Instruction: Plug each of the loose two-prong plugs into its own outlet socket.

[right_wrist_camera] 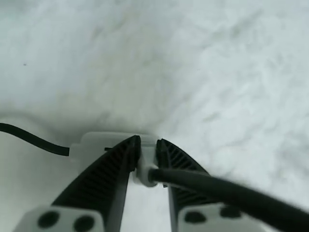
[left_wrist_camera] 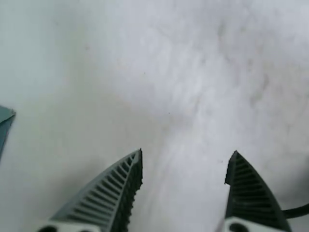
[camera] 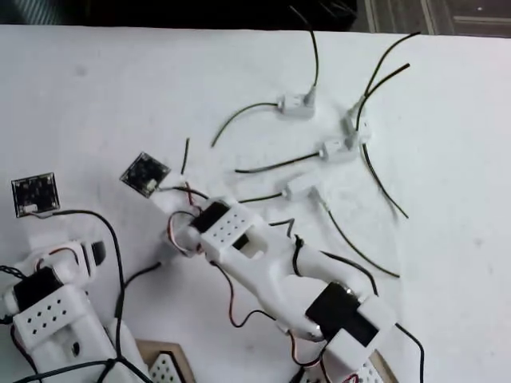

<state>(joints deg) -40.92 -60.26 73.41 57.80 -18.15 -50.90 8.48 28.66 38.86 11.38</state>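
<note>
Your right gripper [right_wrist_camera: 147, 143] is clamped on a small white plug [right_wrist_camera: 143, 175], and a thick black cable [right_wrist_camera: 231, 193] crosses in front of the fingers. Just behind the fingertips lies a white block [right_wrist_camera: 91, 142] with a thin black wire going away from it. Whether the plug and the block touch, you cannot tell. In the high view this arm [camera: 263, 263] reaches to about the middle of the table [camera: 96, 104], a little toward the near edge. Your left gripper [left_wrist_camera: 186, 154] hangs with its fingers apart over bare table surface, by the near left corner. Four other white connectors [camera: 297, 104] with black wires lie near each other toward the far right side. Two small dark boards [camera: 35, 194] toward the left edge are your wrist cameras.
</note>
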